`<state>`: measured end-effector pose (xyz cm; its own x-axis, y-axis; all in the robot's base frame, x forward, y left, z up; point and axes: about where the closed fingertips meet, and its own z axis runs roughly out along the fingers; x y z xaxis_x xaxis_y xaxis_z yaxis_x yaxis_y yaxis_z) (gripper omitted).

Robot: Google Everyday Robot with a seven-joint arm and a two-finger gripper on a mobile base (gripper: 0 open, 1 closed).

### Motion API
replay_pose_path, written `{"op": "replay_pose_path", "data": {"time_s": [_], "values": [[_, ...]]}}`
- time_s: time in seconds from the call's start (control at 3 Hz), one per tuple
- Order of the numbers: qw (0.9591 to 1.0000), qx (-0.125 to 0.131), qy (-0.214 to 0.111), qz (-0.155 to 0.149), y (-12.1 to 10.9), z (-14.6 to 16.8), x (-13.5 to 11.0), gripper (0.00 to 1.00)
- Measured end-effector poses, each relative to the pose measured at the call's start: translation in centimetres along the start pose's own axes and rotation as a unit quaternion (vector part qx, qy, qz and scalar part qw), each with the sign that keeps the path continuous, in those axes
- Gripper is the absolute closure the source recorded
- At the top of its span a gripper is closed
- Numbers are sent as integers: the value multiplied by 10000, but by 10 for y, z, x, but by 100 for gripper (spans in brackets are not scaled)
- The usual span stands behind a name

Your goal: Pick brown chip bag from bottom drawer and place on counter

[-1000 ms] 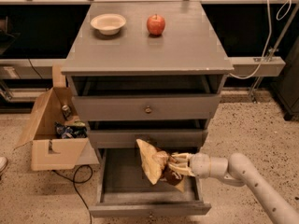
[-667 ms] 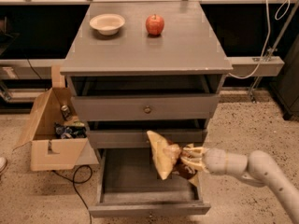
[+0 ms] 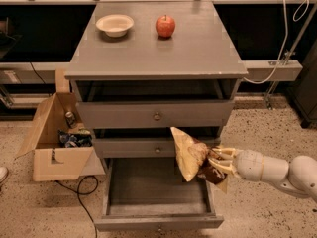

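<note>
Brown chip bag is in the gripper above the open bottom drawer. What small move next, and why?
Probably lift straight up. The gripper holds the brown chip bag over the right side of the open bottom drawer, well below the counter; it must clear the counter's edge before moving inward.

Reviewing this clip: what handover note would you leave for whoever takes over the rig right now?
Gripper: shut on the brown chip bag, at the cabinet's right side, about level with the middle drawer front.
Bottom drawer: pulled open, with the bag out of it and held above its right side.
Counter: a bowl and a red apple sit toward the back.
Done: bag grasped and lifted out of the drawer.
Left: raise the bag above the counter edge, probably set it down in front of the bowl and apple, then release.
</note>
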<state>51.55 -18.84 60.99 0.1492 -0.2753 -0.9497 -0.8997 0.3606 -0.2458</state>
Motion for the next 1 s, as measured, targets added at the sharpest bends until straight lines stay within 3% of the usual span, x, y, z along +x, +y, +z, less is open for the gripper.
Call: {"op": "replay_pose_path", "data": {"time_s": [0.33,0.67,1.0], "values": [[9990,115,62,-434,-24,-13,-30,100],[9929,521,184,-1058,-71,-50,-80,100],[9795,1044,366,-1686,-115,-93,-135,100]]}}
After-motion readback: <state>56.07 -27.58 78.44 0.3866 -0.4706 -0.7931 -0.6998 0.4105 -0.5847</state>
